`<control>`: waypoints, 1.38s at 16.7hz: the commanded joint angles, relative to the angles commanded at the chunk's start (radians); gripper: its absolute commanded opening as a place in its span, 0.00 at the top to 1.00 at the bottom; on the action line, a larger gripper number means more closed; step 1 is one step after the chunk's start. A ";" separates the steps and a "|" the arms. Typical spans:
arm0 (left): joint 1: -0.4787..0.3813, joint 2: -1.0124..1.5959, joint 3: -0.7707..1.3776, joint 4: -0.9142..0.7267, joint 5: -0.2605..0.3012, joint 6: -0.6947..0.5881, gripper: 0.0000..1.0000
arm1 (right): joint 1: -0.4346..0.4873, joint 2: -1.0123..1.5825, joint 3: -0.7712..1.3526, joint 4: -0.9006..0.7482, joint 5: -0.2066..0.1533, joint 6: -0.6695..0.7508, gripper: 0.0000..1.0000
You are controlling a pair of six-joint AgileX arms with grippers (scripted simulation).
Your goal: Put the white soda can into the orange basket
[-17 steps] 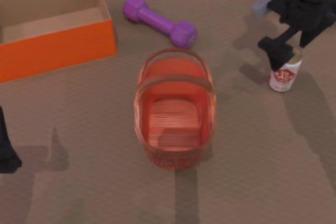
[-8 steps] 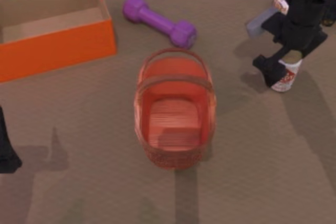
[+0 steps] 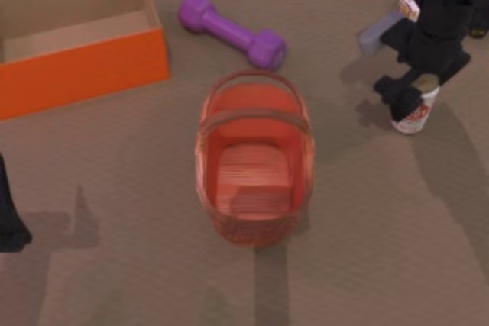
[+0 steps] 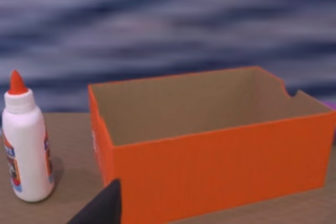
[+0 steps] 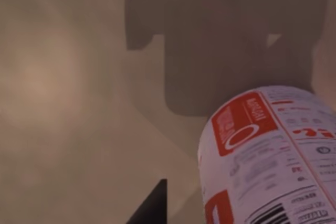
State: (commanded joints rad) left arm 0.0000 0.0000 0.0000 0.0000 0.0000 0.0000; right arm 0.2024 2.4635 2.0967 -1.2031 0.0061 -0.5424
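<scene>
The white soda can (image 3: 416, 117) stands upright at the far right of the table, its red label (image 5: 242, 121) close up in the right wrist view. My right gripper (image 3: 422, 85) is down over the can's top, open, one finger on each side. A dark fingertip (image 5: 156, 203) shows beside the can with a gap between them. The orange basket (image 3: 254, 159) stands empty mid-table, well to the left of the can, handle arched across it. My left gripper (image 3: 9, 227) is parked at the left edge, with one fingertip (image 4: 105, 208) showing.
A purple dumbbell (image 3: 233, 32) lies behind the basket. A large orange box (image 3: 76, 74) with a brown inside fills the back left corner and faces the left wrist camera (image 4: 210, 166). A white glue bottle (image 4: 26, 145) stands beside it.
My right arm has dropped lower over the can and turned a little, so its fingers now cover the can's upper part. The can, the basket and the left arm have not moved.
</scene>
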 joint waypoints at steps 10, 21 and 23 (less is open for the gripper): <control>0.000 0.000 0.000 0.000 0.000 0.000 0.00 | 0.000 0.000 0.000 0.000 0.000 0.000 1.00; 0.000 0.000 0.000 0.000 0.000 0.000 0.00 | 0.009 -0.016 -0.037 0.099 -0.062 0.027 1.00; 0.000 0.000 0.000 0.000 0.000 0.000 0.00 | 0.018 -0.033 -0.078 0.205 -0.125 0.058 1.00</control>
State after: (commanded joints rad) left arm 0.0000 0.0000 0.0000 0.0000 0.0000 0.0000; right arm 0.2201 2.4307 2.0189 -0.9985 -0.1188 -0.4847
